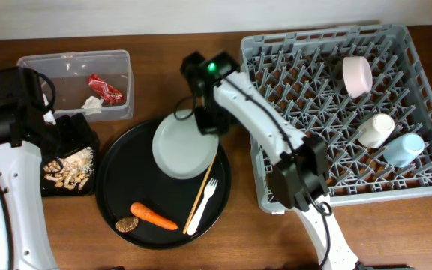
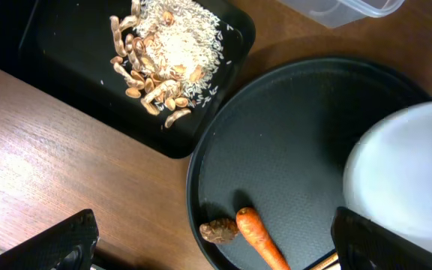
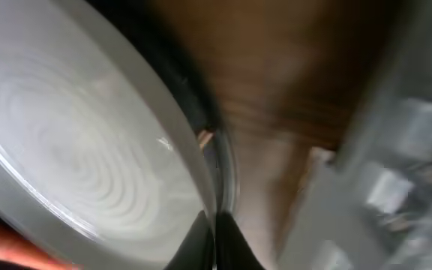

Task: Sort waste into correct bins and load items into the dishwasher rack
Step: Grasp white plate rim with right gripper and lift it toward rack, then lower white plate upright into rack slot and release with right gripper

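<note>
Overhead, we see the right pincer (image 1: 202, 120) at the rim of the white plate (image 1: 182, 150) above the round black tray (image 1: 118, 187). At the left wrist, our left pincer (image 2: 214, 225) hangs wide open over the small black tray. At the right wrist, the right pincer is clamped on the plate's rim.

My end effector (image 2: 213, 251) hangs wide open beside the round black tray (image 2: 291, 135). An orange carrot (image 2: 259, 238) lies just beside a small brown disc (image 2: 217, 231) at its lower edge, and a white plate (image 2: 407, 176) is held above its right side. Beyond its upper-left rim, a shallow black rectangular tray (image 2: 36, 52) holds beige crumbs (image 2: 167, 64).
</note>
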Robot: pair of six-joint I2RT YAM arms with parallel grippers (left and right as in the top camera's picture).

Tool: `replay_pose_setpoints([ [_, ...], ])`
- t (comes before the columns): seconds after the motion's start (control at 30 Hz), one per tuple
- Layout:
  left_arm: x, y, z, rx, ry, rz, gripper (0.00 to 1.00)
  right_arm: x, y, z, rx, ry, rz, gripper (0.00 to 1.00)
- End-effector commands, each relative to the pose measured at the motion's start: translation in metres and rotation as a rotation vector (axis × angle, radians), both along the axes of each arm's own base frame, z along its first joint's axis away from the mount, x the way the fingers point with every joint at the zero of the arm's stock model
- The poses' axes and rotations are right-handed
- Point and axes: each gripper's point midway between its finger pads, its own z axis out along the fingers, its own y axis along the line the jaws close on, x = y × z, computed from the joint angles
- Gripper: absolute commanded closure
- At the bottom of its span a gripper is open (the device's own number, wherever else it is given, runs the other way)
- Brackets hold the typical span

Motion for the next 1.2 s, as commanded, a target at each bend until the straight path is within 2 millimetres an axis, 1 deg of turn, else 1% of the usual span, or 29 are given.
replay_pose_setpoints([
  [0.0,-0.002,-0.001,0.002,-0.011,-0.012,0.011,0.01,0.030,-0.024,0.078,-0.014,-0.263,0.042,0.96],
  [0.03,-0.002,-0.001,0.002,-0.011,-0.012,0.011,0.01,0.033,-0.032,0.096,-0.015,-0.314,0.026,0.96],
  [0.13,-0.002,-0.001,0.002,-0.011,-0.012,0.011,0.01,0.036,-0.055,0.128,-0.040,-0.407,-0.011,0.96],
  [0.17,-0.002,-0.001,0.002,-0.011,-0.012,0.011,0.01,0.036,-0.060,0.136,-0.042,-0.425,-0.020,0.96],
  [0.27,-0.002,-0.001,0.002,-0.011,-0.012,0.011,0.01,0.033,-0.085,0.171,-0.015,-0.497,-0.073,0.96],
  [0.3,-0.002,-0.001,0.002,-0.011,-0.012,0.011,0.01,0.031,-0.099,0.187,-0.001,-0.531,-0.095,0.96],
  [0.33,-0.002,-0.001,0.002,-0.011,-0.012,0.011,0.01,0.029,-0.110,0.198,0.006,-0.554,-0.118,0.96],
  [0.4,-0.002,-0.001,0.002,-0.010,-0.012,0.011,0.01,0.024,-0.124,0.213,0.026,-0.576,-0.131,0.97],
  [0.47,-0.002,-0.001,0.002,-0.011,-0.011,0.011,0.01,0.014,-0.150,0.227,0.034,-0.593,-0.179,0.96],
  [0.53,-0.002,-0.001,0.002,-0.011,-0.012,0.011,0.01,0.004,-0.175,0.231,0.019,-0.588,-0.228,0.96],
  [0.6,-0.002,-0.001,0.002,-0.011,-0.012,0.011,0.01,-0.011,-0.201,0.229,-0.015,-0.562,-0.256,0.96],
  [0.67,-0.002,-0.001,0.002,-0.011,-0.012,0.011,0.01,-0.027,-0.225,0.223,-0.043,-0.528,-0.307,0.96],
  [0.73,-0.002,-0.001,0.002,-0.010,-0.013,0.011,0.01,-0.049,-0.254,0.212,-0.077,-0.482,-0.377,0.96],
  [0.83,-0.002,-0.001,0.002,-0.010,-0.013,0.011,0.01,-0.079,-0.287,0.200,-0.124,-0.432,-0.469,0.96],
  [0.87,-0.002,-0.001,0.002,-0.010,-0.013,0.011,0.01,-0.087,-0.307,0.198,-0.195,-0.433,-0.513,0.96],
  [0.9,-0.002,-0.001,0.002,-0.010,-0.013,0.011,0.01,-0.088,-0.322,0.199,-0.262,-0.451,-0.538,0.96],
  [0.93,-0.002,-0.001,0.002,-0.011,-0.013,0.011,0.01,-0.085,-0.338,0.203,-0.342,-0.487,-0.569,0.96],
  [0.97,-0.002,-0.001,0.002,-0.011,-0.013,0.011,0.01,-0.080,-0.347,0.208,-0.392,-0.522,-0.582,0.96],
  [1.1,-0.001,-0.001,0.002,-0.010,-0.016,0.011,0.01,-0.048,-0.369,0.228,-0.481,-0.698,-0.702,0.96],
  [1.17,-0.001,-0.001,0.002,-0.010,-0.016,0.011,0.01,-0.036,-0.380,0.235,-0.532,-0.761,-0.767,0.96],
])
